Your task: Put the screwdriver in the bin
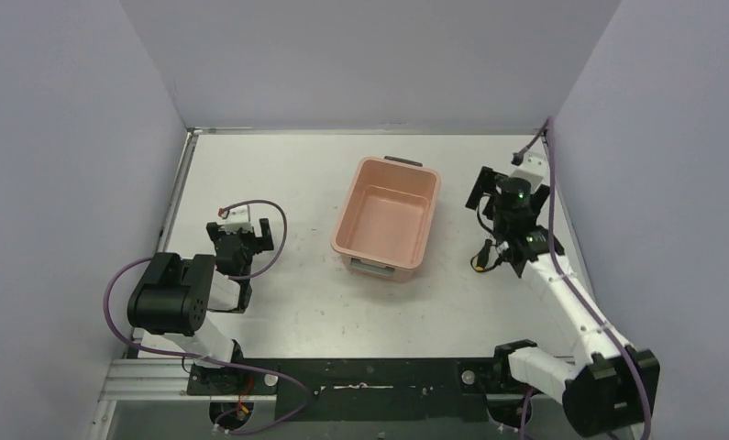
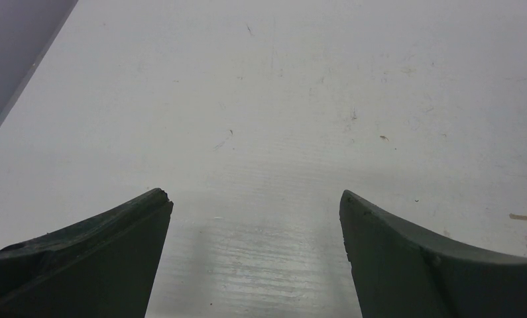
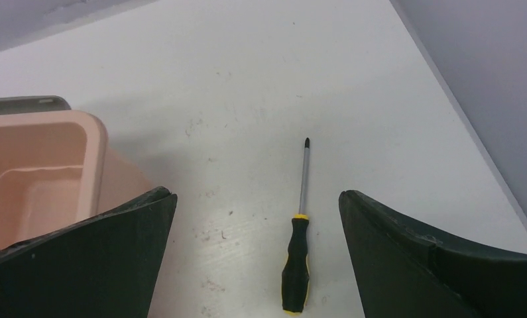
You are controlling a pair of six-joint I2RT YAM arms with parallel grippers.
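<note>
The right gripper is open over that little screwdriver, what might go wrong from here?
1. The small black-handled screwdriver with a thin metal shaft lies flat on the white table, off-centre under the open right gripper; closing might nudge or roll it rather than catch it.
2. The salmon-pink plastic bin stands close beside the gripper; a low carry may knock its rim.

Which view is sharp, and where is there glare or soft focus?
Right wrist view: the screwdriver and the bin look sharp, evenly lit. Left wrist view: a pale glare patch on the table between the soft-edged fingers of the left tool. Top external view: even light, no hard shadows.
</note>
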